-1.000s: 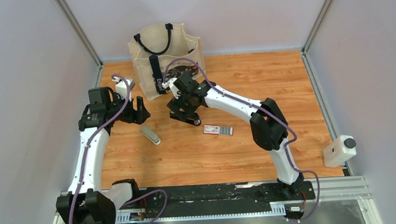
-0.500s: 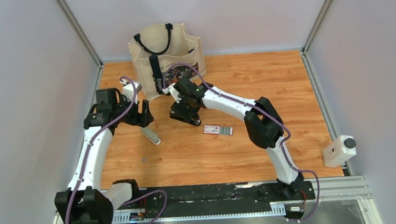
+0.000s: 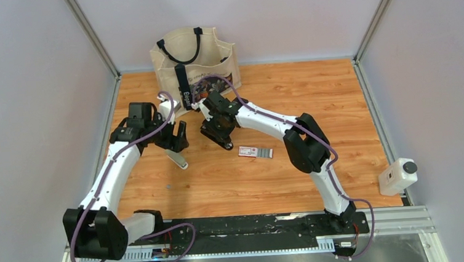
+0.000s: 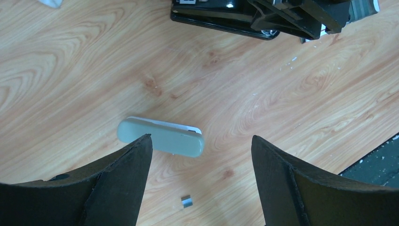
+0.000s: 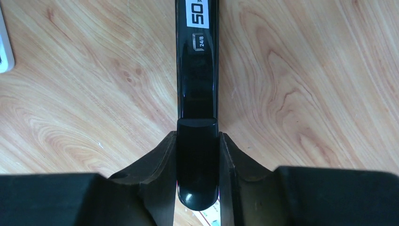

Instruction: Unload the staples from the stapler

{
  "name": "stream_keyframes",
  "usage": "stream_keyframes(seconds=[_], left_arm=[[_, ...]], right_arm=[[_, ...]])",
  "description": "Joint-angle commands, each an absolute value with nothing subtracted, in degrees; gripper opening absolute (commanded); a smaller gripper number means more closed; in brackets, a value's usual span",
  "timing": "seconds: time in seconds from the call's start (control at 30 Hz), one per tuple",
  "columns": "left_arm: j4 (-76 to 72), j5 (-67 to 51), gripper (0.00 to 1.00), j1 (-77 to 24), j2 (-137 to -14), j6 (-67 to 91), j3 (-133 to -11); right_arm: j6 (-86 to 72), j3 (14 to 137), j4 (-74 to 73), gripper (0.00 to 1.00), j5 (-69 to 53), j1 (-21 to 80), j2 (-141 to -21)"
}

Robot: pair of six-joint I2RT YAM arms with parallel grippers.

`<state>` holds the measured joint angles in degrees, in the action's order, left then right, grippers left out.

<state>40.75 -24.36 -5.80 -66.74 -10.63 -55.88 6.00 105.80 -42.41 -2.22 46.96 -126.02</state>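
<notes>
Stapler (image 4: 160,137): long and glossy black. It lies flat and closed on the wooden table (image 3: 313,94), left of centre.

One loose staple piece (image 4: 187,201) sits on the wood some way from it. Whether more remain inside cannot be told.

Left gripper (image 4: 201,141) hangs above a small grey-green object, fingers spread wide, touching nothing. In the wrist view that object runs lengthwise along the line between the two fingers, with one end tucked behind the left one.

Right gripper (image 5: 197,136) is nearby, toward the tote bag (image 3: 193,56). Its fingers are pressed against both flanks of the glossy black stapler (image 5: 196,70) printed 50 and 24/8, pinching it. A red-and-white packet (image 3: 256,152) lies just beside that arm.

Step in hand, as judged: the left arm's approach for a grasp. The stapler is not yet opened.

Next move likely calls for bringing the left gripper over to the stapler, to open it while the right one holds it.
</notes>
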Motion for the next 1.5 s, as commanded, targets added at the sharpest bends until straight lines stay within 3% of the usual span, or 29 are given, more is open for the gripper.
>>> stream_keyframes(seconds=[0.0, 0.27, 0.47, 0.93, 1.47], left_arm=[[37.71, -23.12, 0.85, -7.82, -69.34, -11.07, -57.65], [36.3, -24.7, 0.84, -12.48, -73.47, -11.51, -57.66], [35.07, -26.28, 0.83, -14.68, -75.41, -11.69, -56.87], [29.97, -19.95, 0.84, -17.4, -81.47, -19.78, -56.34], [31.73, -34.01, 0.85, -17.4, -81.56, -21.36, -56.6]], right_arm=[[-3.05, 105.66, -37.98, 0.0, -0.44, 46.23, -122.26], [-24.4, 86.59, -16.82, 0.0, -0.97, 44.91, -107.41], [-30.84, 78.76, -8.89, 0.0, -0.96, 45.26, -100.9], [-33.57, 75.85, -9.49, 0.0, -4.66, 45.79, -94.31], [-40.43, 73.21, -2.64, 0.0, -9.67, 45.79, -91.67]])
